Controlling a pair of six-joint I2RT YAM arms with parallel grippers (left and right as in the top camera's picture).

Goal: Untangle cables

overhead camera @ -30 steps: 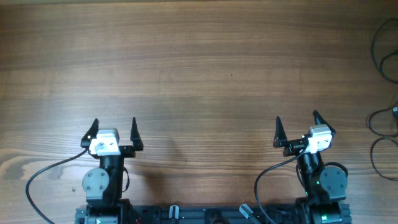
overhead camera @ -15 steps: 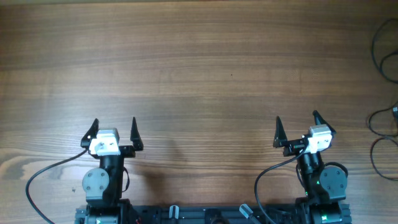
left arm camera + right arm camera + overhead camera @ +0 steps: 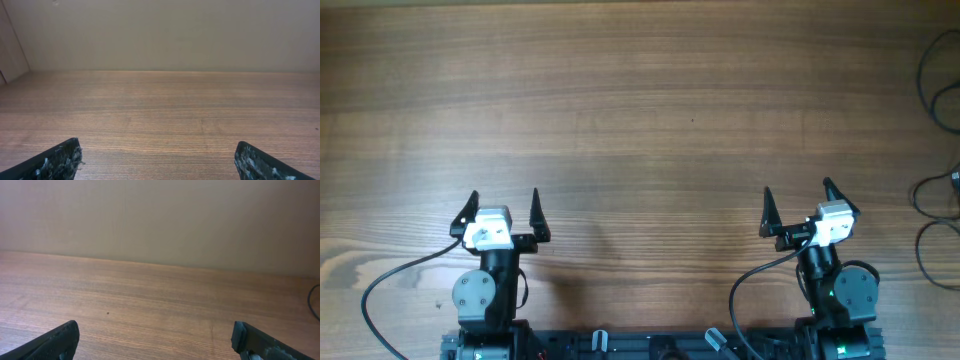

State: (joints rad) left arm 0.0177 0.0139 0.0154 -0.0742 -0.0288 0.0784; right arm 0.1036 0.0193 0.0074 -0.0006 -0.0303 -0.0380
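Black cables (image 3: pixel 940 150) lie in loops at the far right edge of the wooden table (image 3: pixel 640 130), partly cut off by the frame. One loop shows at the right edge of the right wrist view (image 3: pixel 315 302). My left gripper (image 3: pixel 502 206) is open and empty at the near left, far from the cables; its wrist view (image 3: pixel 157 155) shows only bare wood between the fingers. My right gripper (image 3: pixel 797 201) is open and empty at the near right, about a hand's width left of the cables. Bare wood lies between its fingers in the right wrist view (image 3: pixel 155 337).
A plain beige wall (image 3: pixel 160 30) rises behind the table's far edge. The arms' own black cables (image 3: pixel 390 285) curl near their bases at the front edge.
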